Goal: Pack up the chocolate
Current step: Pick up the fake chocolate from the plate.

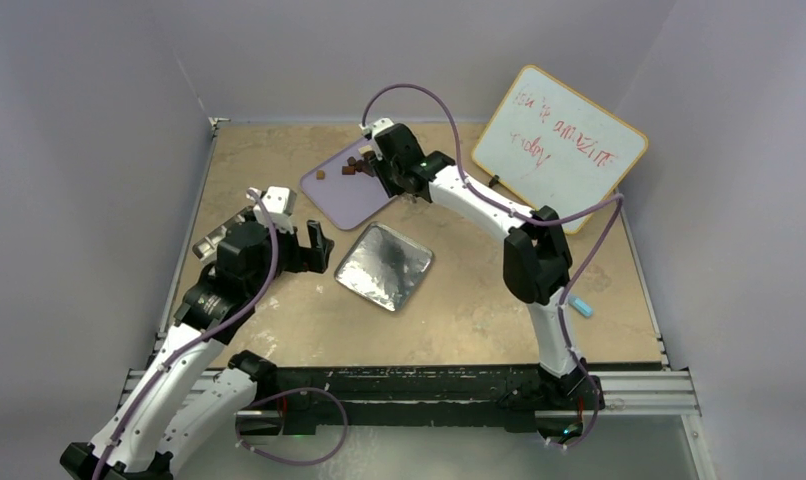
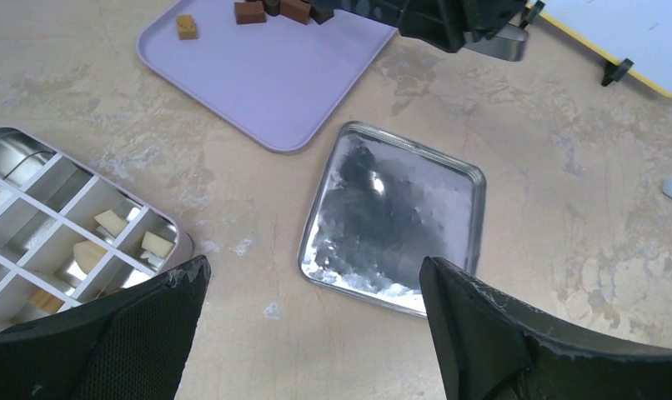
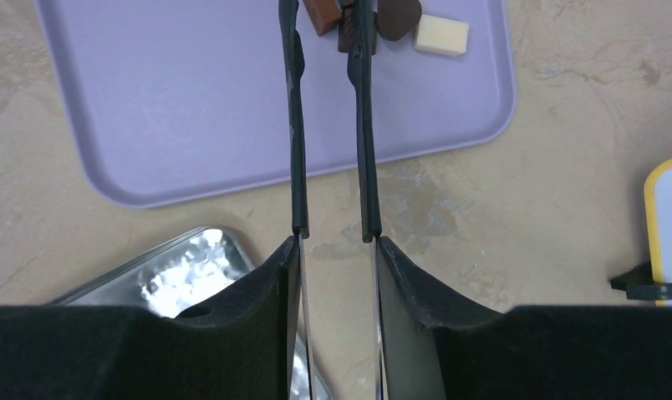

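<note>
1. My left gripper [image 2: 312,271] hangs above the table [image 2: 566,275]. Its jaws are spread wide, with nothing between them.
2. Beneath that gripper a shallow silver pan [image 2: 391,217] lies flat on the table. It sits near the lilac tray [image 2: 258,75] but does not touch it.
3. On my left sits a divided box [image 2: 32,208]. A few pieces of chocolate [image 2: 107,221] lie in its nearer cells: several cream ones and one caramel one.
4. My right gripper [image 3: 320,7] is over the far end of the tray. Its jaws are narrow, and the two thin arms of the tongs they hold run almost parallel.
5. More chocolate is clustered at the tips of the tongs. A brown lump [image 3: 318,15] sits in the gap between the tips, and a darker one lies by the right arm of the tongs. A cream lump [image 3: 441,35] lies just beside them.
6. I cannot tell whether I am pinching the brown lump or only straddling it.
7. One caramel piece [image 2: 186,27] lies apart from the cluster, nearer the tray's left edge.
8. A whiteboard [image 1: 559,145] with red writing leans at the far right of the table.
</note>
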`<state>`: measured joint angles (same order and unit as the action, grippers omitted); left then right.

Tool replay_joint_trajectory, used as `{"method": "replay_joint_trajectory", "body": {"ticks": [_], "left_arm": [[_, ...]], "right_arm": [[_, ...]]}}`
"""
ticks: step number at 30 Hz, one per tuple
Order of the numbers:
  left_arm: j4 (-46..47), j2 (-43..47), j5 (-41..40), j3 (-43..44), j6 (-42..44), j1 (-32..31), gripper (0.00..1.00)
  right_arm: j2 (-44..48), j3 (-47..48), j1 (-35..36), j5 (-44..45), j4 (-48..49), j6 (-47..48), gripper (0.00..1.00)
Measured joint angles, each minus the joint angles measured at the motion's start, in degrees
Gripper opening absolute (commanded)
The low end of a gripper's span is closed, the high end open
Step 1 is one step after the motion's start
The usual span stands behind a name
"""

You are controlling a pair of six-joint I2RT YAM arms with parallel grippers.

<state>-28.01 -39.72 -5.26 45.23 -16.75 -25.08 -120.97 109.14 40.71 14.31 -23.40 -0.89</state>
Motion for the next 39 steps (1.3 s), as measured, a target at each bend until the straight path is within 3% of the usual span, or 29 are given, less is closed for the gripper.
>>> {"method": "replay_joint_trajectory", "body": {"ticks": [39], "left_arm": [[0.72, 4.68, 2.21, -0.15, 1.33, 0.00, 0.91]], "right_arm": [[-13.07, 11.85, -2.05, -4.04, -1.73, 5.88, 0.39]]}}
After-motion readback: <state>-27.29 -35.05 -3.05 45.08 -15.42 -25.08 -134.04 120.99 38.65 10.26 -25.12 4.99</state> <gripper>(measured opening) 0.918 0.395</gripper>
